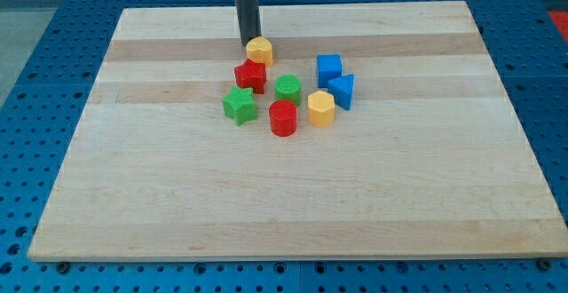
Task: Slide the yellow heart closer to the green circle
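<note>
Although my tip (248,43) is set touching the yellow heart (259,50) on its left, with nothing pinched, the push looks barely begun: the yellow heart is seen near the green circle (287,89), above-left, the red star (250,75) just left of that path.

This is a robot lab: a pale wooden board (293,195) lies on a blue perforated metal table (35,106).
</note>
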`<state>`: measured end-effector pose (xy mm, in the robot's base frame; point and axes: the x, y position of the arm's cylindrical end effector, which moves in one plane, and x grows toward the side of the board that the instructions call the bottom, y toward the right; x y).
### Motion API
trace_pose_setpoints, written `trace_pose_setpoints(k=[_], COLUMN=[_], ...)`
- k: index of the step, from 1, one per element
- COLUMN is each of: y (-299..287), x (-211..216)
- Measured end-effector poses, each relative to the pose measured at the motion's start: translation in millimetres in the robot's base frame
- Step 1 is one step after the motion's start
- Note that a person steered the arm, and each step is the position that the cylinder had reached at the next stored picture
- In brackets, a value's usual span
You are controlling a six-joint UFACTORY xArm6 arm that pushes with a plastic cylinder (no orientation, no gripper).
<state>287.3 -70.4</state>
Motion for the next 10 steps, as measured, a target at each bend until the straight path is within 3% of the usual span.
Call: trace_pose_setpoints(k=[4, 10], y=[-31.3, 33.3], x=[25.7, 19.2])
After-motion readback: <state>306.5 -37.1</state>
